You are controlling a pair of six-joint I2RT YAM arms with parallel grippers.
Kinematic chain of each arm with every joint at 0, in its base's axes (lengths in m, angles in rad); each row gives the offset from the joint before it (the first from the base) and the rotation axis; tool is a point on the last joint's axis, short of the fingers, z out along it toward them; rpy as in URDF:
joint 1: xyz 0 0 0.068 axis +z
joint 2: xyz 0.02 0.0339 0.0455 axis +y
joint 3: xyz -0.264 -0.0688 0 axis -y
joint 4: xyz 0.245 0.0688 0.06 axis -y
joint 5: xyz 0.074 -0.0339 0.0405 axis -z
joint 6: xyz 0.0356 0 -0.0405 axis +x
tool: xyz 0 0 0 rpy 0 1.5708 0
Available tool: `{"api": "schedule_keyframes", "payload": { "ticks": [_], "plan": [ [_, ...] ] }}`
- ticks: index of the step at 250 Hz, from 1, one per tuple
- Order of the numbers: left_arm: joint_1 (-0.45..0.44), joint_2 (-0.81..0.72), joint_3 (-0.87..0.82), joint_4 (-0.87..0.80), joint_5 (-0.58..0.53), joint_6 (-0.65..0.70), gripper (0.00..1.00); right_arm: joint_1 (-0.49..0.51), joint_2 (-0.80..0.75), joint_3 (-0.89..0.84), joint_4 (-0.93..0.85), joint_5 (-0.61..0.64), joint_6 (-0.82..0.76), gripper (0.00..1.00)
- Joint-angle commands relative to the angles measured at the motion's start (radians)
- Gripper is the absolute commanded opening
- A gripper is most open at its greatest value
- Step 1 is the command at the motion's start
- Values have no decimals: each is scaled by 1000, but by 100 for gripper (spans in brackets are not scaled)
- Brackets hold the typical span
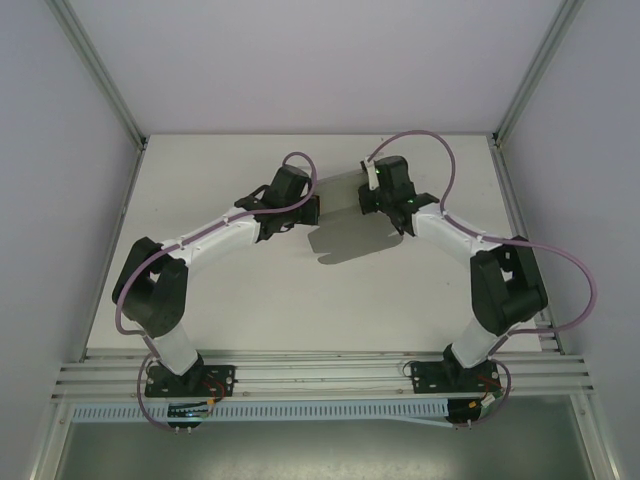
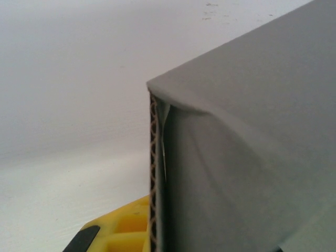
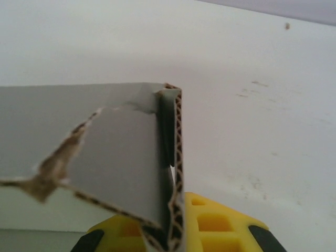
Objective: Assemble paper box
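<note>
The paper box is a grey corrugated cardboard sheet held up over the middle of the table between both arms. My left gripper is shut on its left edge. In the left wrist view the folded double edge of the paper box runs straight down into my left gripper, beside one yellow finger. My right gripper is shut on the sheet's far right edge. In the right wrist view the paper box, with a torn flap, stands clamped in my right gripper between yellow fingers.
The white table is fenced by grey side walls and metal frame posts. An aluminium rail with both arm bases runs along the near edge. A darker grey panel of the sheet extends toward the near edge.
</note>
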Motion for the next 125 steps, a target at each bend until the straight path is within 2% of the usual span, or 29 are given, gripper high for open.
{"api": "schedule_keyframes", "payload": {
  "ticks": [1,20,39,60,98,112,125],
  "plan": [
    [-2,-31,36,-29,-19,-18,0,-22,61,67,-156,443,79,0],
    [-2,-35,39,-47,-46,-30,0,-7,92,78,-202,586,47,0],
    [-2,-33,50,-74,-79,-34,0,-3,111,79,-240,660,11,0],
    [-2,-29,59,-105,-121,-44,0,1,115,52,-225,742,-55,0],
    [-2,-22,77,-109,-116,-45,0,10,128,22,-144,891,-189,0],
    [-2,5,86,-117,-120,-49,0,13,129,16,-107,910,-201,0],
    [-2,12,89,-117,-115,-49,0,10,107,6,-90,838,-153,0]
  ]
}}
